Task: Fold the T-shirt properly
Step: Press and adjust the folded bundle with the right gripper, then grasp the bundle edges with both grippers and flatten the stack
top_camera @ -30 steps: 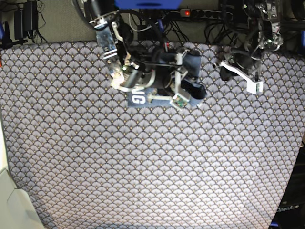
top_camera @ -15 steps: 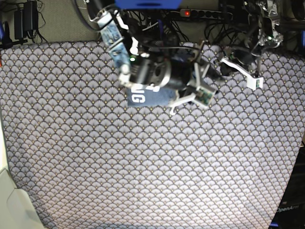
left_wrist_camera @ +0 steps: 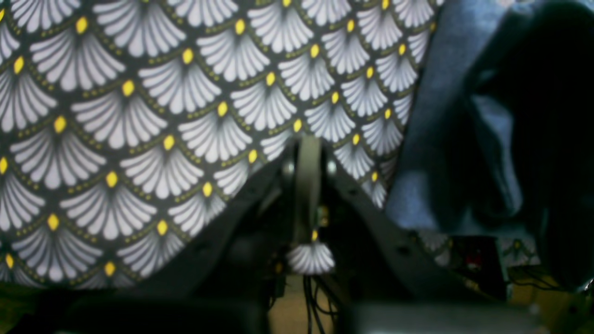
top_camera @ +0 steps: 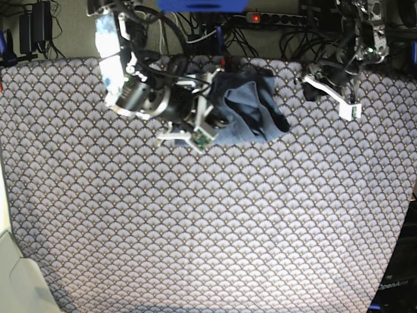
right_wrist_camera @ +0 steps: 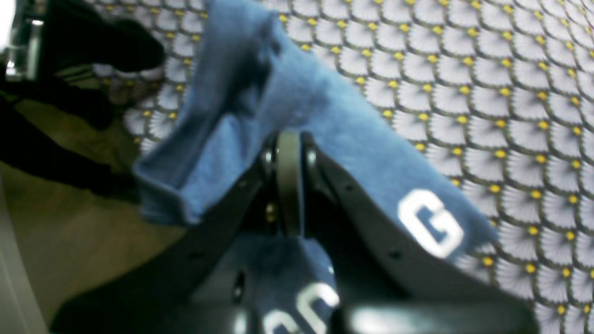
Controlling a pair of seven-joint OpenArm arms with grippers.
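One slate-blue cotton T-shirt (top_camera: 251, 107) now with white lettering showing, right gripper (right_wrist_camera: 288, 183) swung left clenched empty above it, left gripper (left_wrist_camera: 308, 185) clenched empty, one fan-patterned tablecloth (top_camera: 215, 228).

Right arm: reaches in from far left, forearm angled down toward centre. Right gripper (top_camera: 195, 134): jaws pressed together, tips (right_wrist_camera: 288, 139) above fabric. Left arm: far right, raised near edge. Left gripper (top_camera: 348, 112): jaws closed flat together, tips (left_wrist_camera: 308, 144) holding nothing.
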